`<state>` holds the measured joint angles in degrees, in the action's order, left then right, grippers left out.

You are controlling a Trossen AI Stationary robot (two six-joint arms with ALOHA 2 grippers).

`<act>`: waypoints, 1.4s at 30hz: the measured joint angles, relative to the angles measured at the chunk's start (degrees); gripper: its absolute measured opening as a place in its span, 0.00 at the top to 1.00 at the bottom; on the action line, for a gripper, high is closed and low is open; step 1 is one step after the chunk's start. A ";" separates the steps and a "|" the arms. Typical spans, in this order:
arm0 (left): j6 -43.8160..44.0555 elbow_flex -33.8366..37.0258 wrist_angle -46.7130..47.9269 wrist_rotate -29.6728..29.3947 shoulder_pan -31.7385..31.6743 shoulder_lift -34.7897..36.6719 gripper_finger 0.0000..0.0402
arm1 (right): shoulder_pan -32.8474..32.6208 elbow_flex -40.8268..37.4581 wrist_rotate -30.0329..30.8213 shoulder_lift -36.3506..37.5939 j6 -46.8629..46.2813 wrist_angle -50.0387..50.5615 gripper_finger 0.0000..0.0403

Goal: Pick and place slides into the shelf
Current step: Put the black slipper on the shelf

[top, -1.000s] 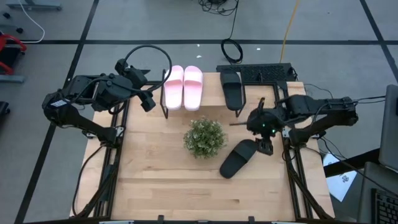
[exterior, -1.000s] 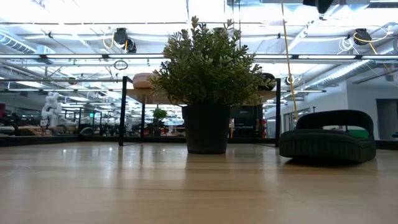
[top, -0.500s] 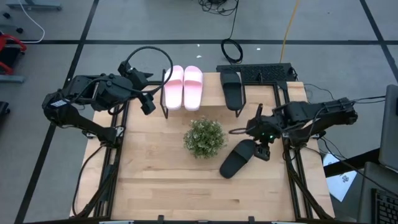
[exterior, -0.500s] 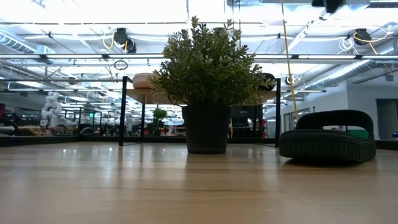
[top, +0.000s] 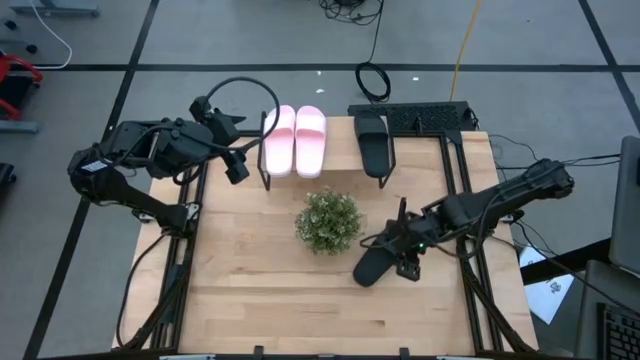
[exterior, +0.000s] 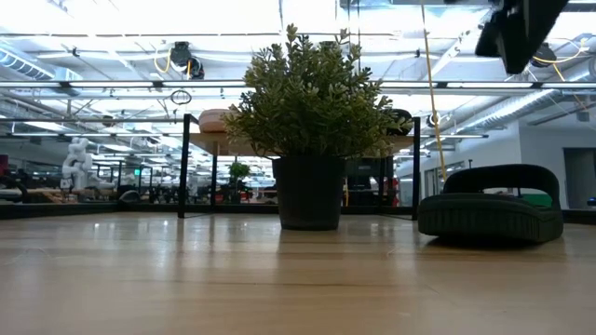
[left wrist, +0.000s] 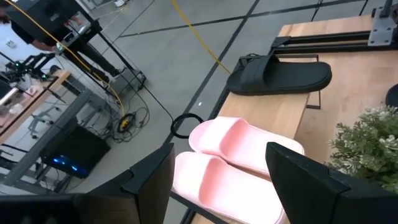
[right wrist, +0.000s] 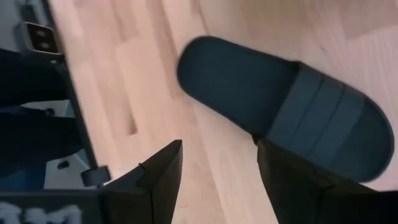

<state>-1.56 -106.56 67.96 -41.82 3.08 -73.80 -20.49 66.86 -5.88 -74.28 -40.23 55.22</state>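
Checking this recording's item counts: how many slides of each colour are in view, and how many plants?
Pink slides: 2, side by side on the shelf
Black slides: 2, one on the shelf, one on the table under the right gripper
Potted plant: 1
Total: 5

Robotics lab, grey taped floor around the wooden table [top: 250,290], loose cables [top: 374,80] behind it, strip-lit ceiling, workbenches beyond
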 joint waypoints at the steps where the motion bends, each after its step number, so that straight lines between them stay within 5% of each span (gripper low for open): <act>1: -0.10 0.00 -0.02 -0.02 0.00 0.00 0.36 | 0.00 -0.74 0.11 0.00 -0.68 -0.17 0.52; 26: -5.23 0.00 -0.02 -0.15 -0.01 0.00 0.36 | 1.72 -3.18 0.11 -12.29 -3.37 0.22 0.59; 35: -7.06 0.00 0.00 -0.13 -0.01 0.00 0.36 | 1.75 -3.18 9.16 -12.83 -10.98 1.83 0.59; 42: -8.71 0.00 0.00 -0.10 -0.01 0.00 0.36 | 1.72 -6.36 6.74 -12.83 -14.64 -1.94 0.59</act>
<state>-10.27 -106.56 67.96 -41.93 3.07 -73.80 -18.77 60.51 0.87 -87.11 -54.86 53.27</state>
